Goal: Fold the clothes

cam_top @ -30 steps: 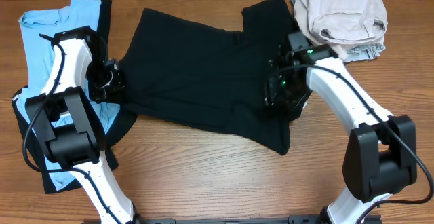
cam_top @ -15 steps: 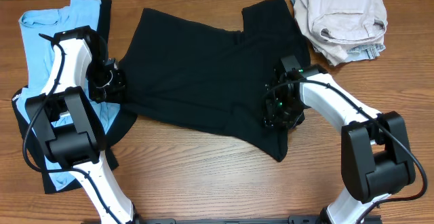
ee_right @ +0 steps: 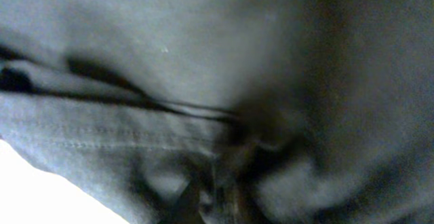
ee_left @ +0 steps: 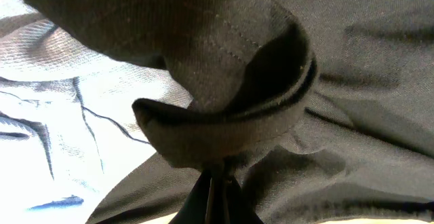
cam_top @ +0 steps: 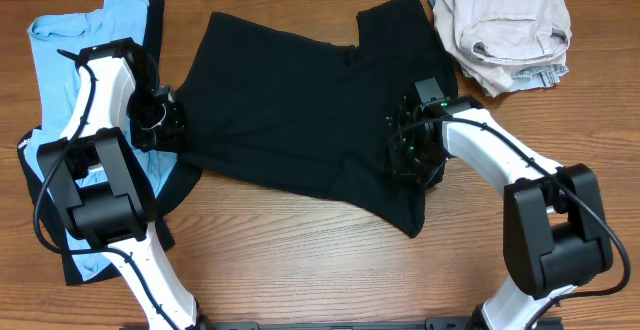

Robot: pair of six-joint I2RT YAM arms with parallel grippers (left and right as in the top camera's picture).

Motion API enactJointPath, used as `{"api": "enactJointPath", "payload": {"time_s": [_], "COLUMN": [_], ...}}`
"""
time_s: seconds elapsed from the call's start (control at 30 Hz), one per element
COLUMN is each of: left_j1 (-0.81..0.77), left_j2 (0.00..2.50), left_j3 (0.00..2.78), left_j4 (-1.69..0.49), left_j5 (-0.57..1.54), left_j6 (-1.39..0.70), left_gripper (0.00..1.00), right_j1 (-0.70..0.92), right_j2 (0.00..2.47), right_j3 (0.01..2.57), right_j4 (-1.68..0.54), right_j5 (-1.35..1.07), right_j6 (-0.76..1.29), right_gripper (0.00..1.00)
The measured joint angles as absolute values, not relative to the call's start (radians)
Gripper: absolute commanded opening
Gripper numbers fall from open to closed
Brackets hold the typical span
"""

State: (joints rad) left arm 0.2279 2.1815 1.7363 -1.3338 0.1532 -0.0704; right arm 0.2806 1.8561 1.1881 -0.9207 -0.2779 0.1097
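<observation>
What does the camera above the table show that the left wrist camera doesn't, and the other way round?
Only overhead: the black T-shirt spread out on the table, the right pincer on its right side, and a beige pile in the far corner. Only left wrist: a close look at a folded, stitched hem gripped in the left pincer. Both: the black T-shirt and the light-blue shirt next to it.

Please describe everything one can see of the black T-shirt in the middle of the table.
The black T-shirt is soft, plain, short-sleeved fabric, spread mostly flat but askew and wrinkled on the wooden table. Its left edge is bunched into a fold pinched by the left pincer. The right pincer sits on its right side; whether it grips is unclear.
</observation>
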Motion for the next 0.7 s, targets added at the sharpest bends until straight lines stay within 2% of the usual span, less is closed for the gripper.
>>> {"api": "enactJointPath", "payload": {"time_s": [0.2, 0.43, 0.57, 0.7], "left_j1": [0.236, 0.245, 0.244, 0.241], "left_j2": [2.181, 2.177, 2.144, 2.091], "left_j3": [1.782, 2.043, 2.148, 2.167], "left_j4": [-1.386, -1.561, -1.674, -1.687], "left_j5": [0.157, 0.186, 0.191, 0.192], "left_j6": [-0.070, -0.062, -0.039, -0.021], "left_gripper": [0.04, 0.04, 0.04, 0.04], "right_j1": [0.202, 0.110, 0.105, 0.105], "right_j2": [1.856, 1.834, 1.743, 1.600], "right_j3": [1.283, 1.480, 1.535, 1.546], "right_j4": [-1.044, -1.204, -1.260, -1.307], "right_j5": [-0.285, -0.285, -0.285, -0.285], "right_j6": [0.107, 0.105, 0.104, 0.104], "right_gripper": [0.04, 0.04, 0.04, 0.04]}}
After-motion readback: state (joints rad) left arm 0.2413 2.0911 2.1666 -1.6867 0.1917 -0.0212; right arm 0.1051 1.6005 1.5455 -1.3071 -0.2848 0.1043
